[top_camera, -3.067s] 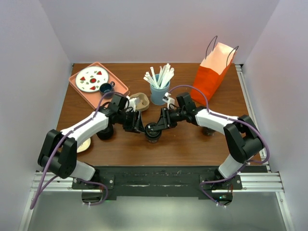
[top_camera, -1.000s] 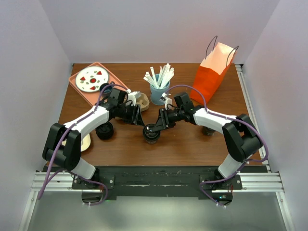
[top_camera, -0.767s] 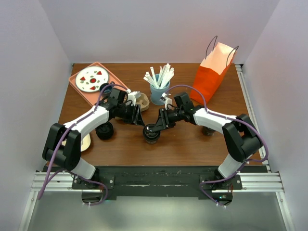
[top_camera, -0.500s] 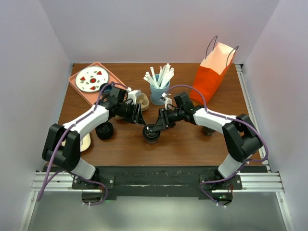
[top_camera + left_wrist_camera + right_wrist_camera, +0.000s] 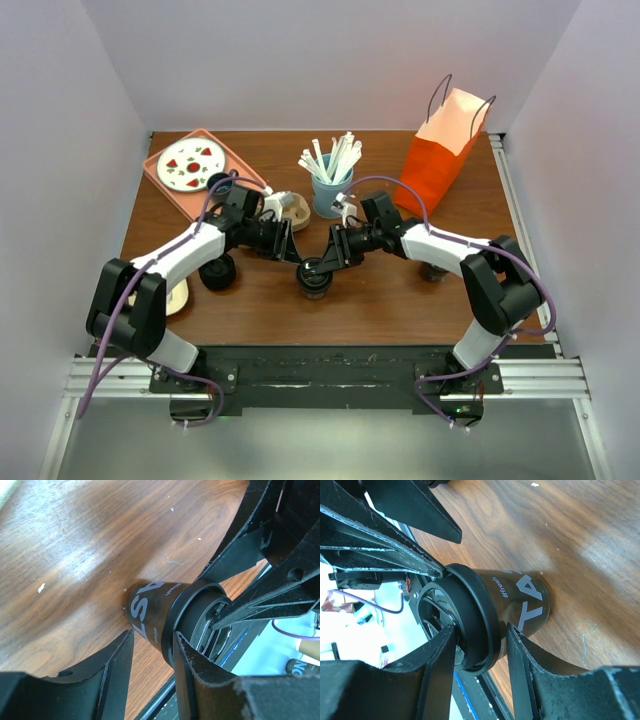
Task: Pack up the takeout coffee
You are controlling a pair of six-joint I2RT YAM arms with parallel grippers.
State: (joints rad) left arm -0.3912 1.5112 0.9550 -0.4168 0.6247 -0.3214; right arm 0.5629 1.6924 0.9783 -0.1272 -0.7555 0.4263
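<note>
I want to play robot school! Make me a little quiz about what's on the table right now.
1. True or false: the orange bag stands at the back right of the table.
2. What is the right gripper closed on? A a spoon, B the coffee cup, C a banana.
3. Fill in the gap: the white sticks stand in a ____ cup.
Key: 1 true; 2 B; 3 blue.
</note>
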